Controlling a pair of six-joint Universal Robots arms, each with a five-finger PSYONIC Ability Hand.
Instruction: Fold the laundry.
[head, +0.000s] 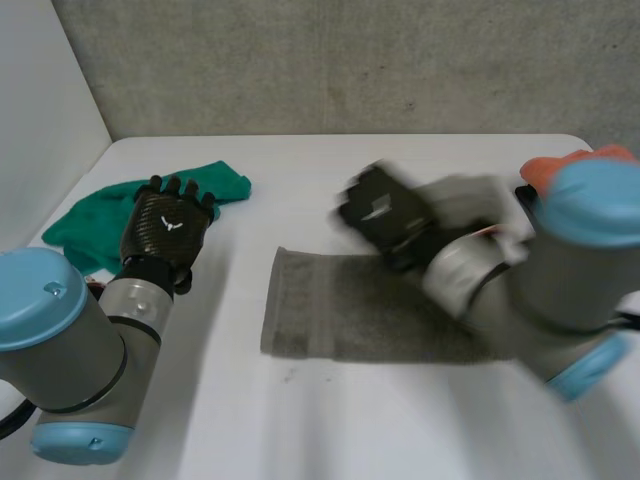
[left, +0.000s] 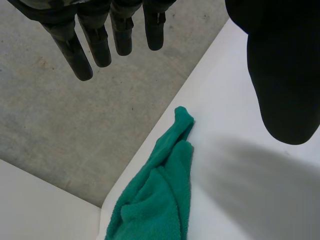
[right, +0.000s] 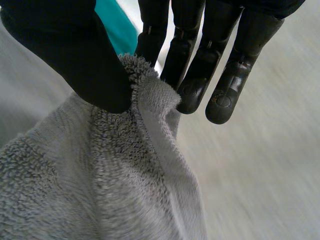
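A grey towel (head: 330, 310) lies partly lifted in the middle of the white table (head: 300, 170), its short edge toward the left arm. My right hand (head: 385, 215) is over the towel's far edge. In the right wrist view the right hand (right: 75, 55) pinches a raised bit of the towel's (right: 115, 190) edge between thumb and fingers. A green cloth (head: 90, 220) lies crumpled at the table's far left corner. My left hand (head: 168, 225) hovers beside it, fingers straight and empty. In the left wrist view the green cloth (left: 160, 200) lies below the left hand's fingers (left: 75, 55).
An orange thing (head: 560, 165) shows at the table's right side, behind my right arm. The table's far edge meets a grey wall, and the left edge runs close behind the green cloth.
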